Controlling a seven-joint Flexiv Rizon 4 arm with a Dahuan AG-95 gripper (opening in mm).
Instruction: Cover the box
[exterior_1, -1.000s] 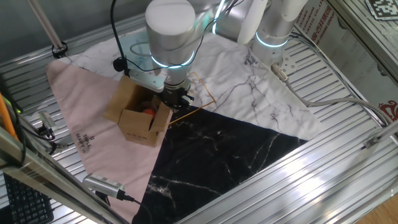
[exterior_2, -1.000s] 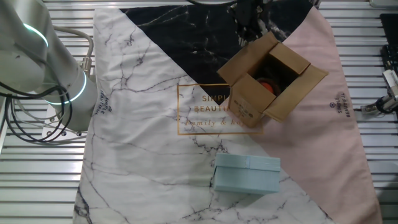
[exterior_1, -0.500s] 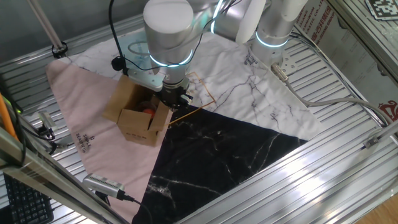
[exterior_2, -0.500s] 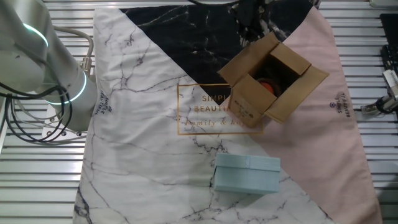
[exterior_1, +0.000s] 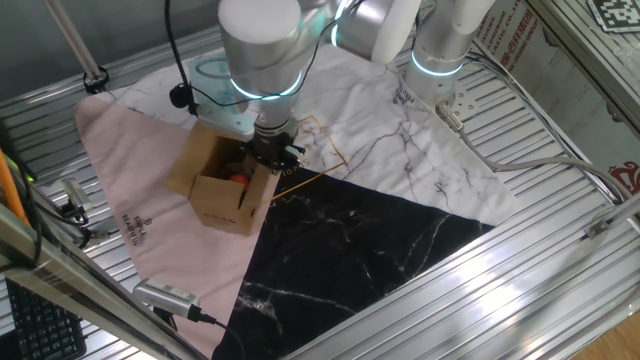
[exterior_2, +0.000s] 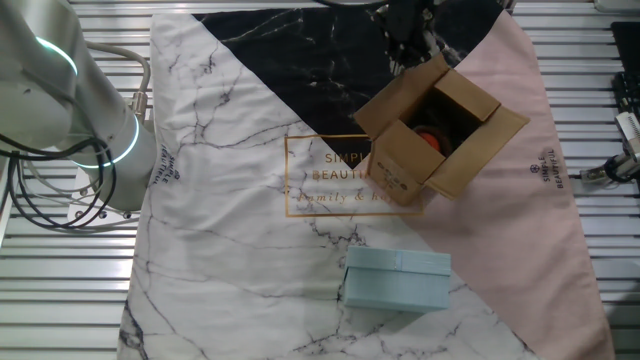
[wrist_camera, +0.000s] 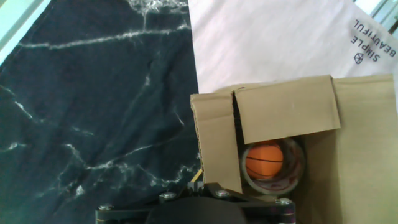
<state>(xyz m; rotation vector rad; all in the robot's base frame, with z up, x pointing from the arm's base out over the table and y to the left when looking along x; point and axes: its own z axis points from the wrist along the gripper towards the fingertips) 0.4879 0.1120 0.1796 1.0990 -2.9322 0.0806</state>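
The box (exterior_1: 222, 200) is a small brown carton standing on the pink part of the cloth, its top flaps spread open. In the other fixed view the box (exterior_2: 400, 168) shows dark print on its side. An orange ball (wrist_camera: 263, 160) lies inside it within a tape roll. In the hand view, one flap of the box (wrist_camera: 286, 112) lies partly over the opening. My gripper (exterior_1: 272, 157) hangs at the box's edge on the black-cloth side, by a raised flap. Its fingertips (wrist_camera: 195, 185) are pressed together with nothing between them, at the flap's lower corner.
A light blue lidded box (exterior_2: 397, 280) sits on the white marble cloth (exterior_2: 230, 200). The robot base (exterior_2: 95, 130) stands at that cloth's edge. A black marble cloth (exterior_1: 350, 260) lies beside the carton. A grey camera with a cable is mounted on the frame above the slatted metal table (exterior_1: 560, 260).
The arm has shifted a little toward the box, bringing the shut gripper closer to the raised flap. The box and its flaps have not visibly moved.
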